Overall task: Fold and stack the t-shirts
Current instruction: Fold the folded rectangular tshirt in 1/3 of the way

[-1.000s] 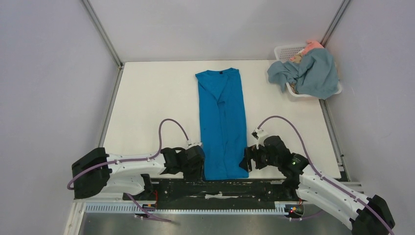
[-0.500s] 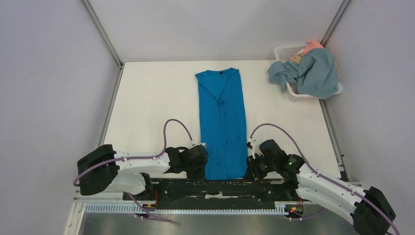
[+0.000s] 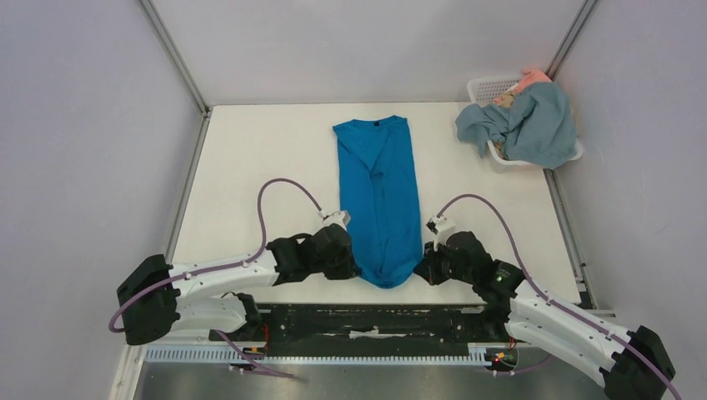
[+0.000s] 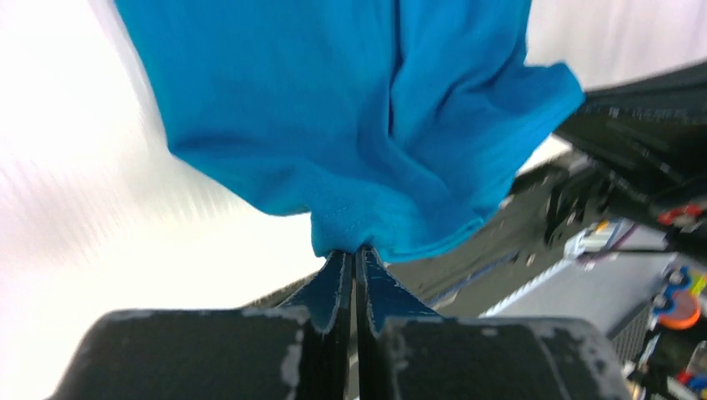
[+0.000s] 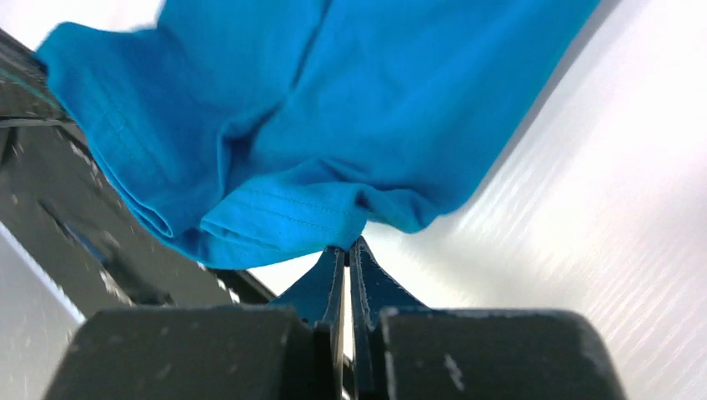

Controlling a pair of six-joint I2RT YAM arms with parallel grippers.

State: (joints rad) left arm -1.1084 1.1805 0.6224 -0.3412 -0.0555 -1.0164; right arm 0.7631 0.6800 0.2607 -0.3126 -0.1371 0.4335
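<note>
The left gripper (image 3: 353,265) and right gripper (image 3: 421,268) are each pinching shut on a near hem corner of the cobalt-blue t-shirt (image 3: 379,192), which is lying mid-table (image 3: 250,167), stretching toward twelve o'clock between them.

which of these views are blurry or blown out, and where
Top external: sharp, evenly lit, no glare. Left wrist: the white table is blown out and streaked with motion blur, the cobalt-blue t-shirt is soft, and the hardware at right is out of focus. Right wrist: the table is streaked and glary at right, but the shirt's hem stitching above the right pincer is fairly crisp.
</note>
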